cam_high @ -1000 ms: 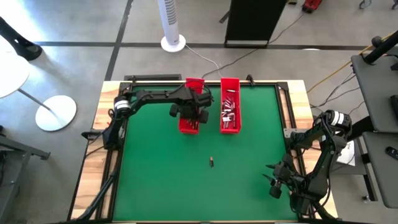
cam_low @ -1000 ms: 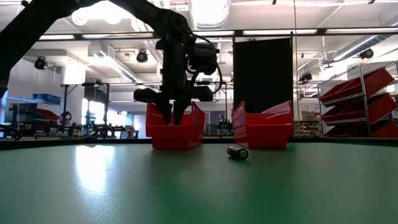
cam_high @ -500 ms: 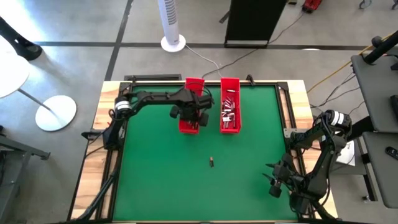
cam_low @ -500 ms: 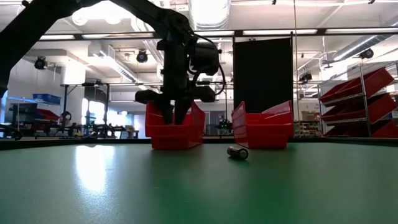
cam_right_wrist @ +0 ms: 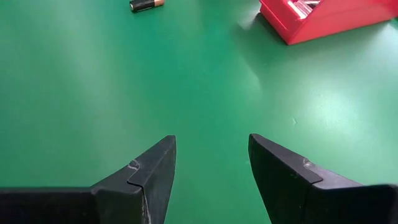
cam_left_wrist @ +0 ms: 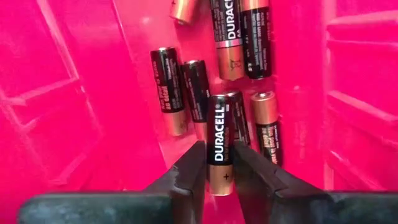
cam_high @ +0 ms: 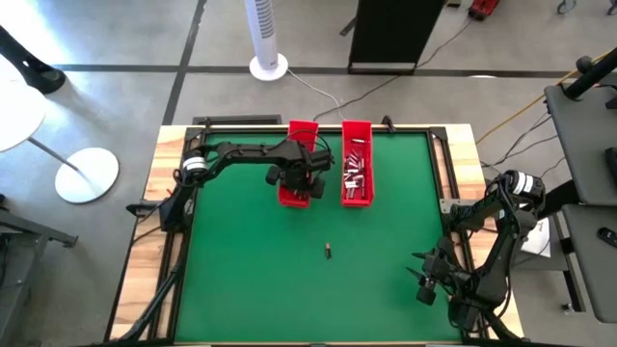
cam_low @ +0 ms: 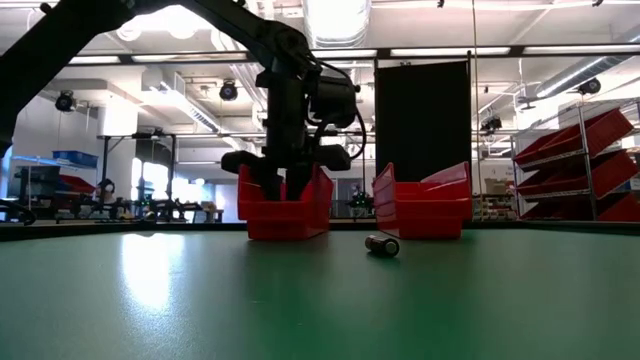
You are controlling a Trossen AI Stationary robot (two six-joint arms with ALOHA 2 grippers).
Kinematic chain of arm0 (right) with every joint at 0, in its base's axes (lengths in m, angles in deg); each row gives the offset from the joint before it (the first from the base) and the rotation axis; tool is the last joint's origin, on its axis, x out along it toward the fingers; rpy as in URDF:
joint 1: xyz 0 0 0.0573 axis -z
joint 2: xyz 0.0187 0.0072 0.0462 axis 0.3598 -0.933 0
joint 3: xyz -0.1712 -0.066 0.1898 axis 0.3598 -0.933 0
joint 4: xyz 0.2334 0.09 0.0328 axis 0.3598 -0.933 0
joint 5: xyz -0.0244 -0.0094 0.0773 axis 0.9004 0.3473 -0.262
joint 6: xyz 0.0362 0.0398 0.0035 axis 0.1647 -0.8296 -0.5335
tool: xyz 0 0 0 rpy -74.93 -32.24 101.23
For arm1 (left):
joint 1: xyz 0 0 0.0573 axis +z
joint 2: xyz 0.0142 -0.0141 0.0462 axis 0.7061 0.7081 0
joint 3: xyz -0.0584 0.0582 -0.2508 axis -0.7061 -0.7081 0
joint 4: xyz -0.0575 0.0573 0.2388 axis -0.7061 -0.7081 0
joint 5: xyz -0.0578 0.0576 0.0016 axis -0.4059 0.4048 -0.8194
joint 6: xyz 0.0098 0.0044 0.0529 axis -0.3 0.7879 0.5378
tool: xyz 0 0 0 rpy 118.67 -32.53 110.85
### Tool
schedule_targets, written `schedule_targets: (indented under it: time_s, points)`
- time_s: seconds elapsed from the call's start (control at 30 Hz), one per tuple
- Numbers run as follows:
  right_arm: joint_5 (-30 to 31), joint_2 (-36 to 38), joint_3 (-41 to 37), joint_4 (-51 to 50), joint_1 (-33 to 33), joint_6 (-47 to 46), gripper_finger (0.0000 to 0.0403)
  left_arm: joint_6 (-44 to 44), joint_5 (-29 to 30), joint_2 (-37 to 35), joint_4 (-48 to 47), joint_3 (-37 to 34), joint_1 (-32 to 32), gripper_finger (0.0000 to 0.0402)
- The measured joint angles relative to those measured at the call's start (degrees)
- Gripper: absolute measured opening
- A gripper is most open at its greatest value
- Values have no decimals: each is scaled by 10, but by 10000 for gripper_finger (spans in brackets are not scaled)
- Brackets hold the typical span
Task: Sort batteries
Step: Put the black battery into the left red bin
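Note:
Two red trays stand at the far side of the green mat. The left tray (cam_high: pixel 294 130) holds several black-and-copper batteries (cam_left_wrist: pixel 171 87); the right tray (cam_high: pixel 357 162) holds several silvery ones. My left gripper (cam_left_wrist: pixel 219 155) points down into the left tray, shut on one black-and-copper battery (cam_left_wrist: pixel 219 134). One lone battery (cam_high: pixel 328 252) lies on its side on the mat in the middle. My right gripper (cam_right_wrist: pixel 211 146) hovers open over the bare mat near the table's right near corner, with nothing between its fingers. My left gripper pinches the battery between its two fingers, on its long sides near the copper end (cam_left_wrist: pixel 219 177). The fingers come from above, pointing down, and lie across the battery. The battery lies level over other batteries in the tray; whether it rests on them I cannot tell.
The tray walls (cam_left_wrist: pixel 74 124) stand close on both sides of my left gripper. In the low view the lone battery (cam_low: pixel 382 244) lies in front of the gap between the trays. A black frame runs along the table's edges (cam_high: pixel 183 241).
My left gripper has sunk a little lower into the left tray, still pointing down, with the battery between its fingers.

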Motion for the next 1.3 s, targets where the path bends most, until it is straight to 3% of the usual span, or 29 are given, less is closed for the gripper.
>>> schedule_targets:
  time_s: [0.37, 0.53, 0.77, 1.0, 1.2, 1.3]
  points:
    - [0, 0, 0, -1, 0, 0, 196, 1, 2, 0, 8, 1, 0, 143]
    - [0, 0, 0, -1, 0, 0, 196, 7, 2, -1, -2, 20, -2, 152]
    - [0, 0, 0, -3, 0, 2, 196, 35, 36, -7, -43, 123, -5, 140]
    - [0, 0, 0, -2, -1, 2, 196, 48, 96, -8, -200, 281, -30, 135]
    - [0, 0, 1, -3, -1, 2, 196, 41, 154, -9, -283, 378, -115, 135]
    - [-1, 0, 7, -4, -1, 11, 196, -33, 172, -9, -282, 388, -176, 135]
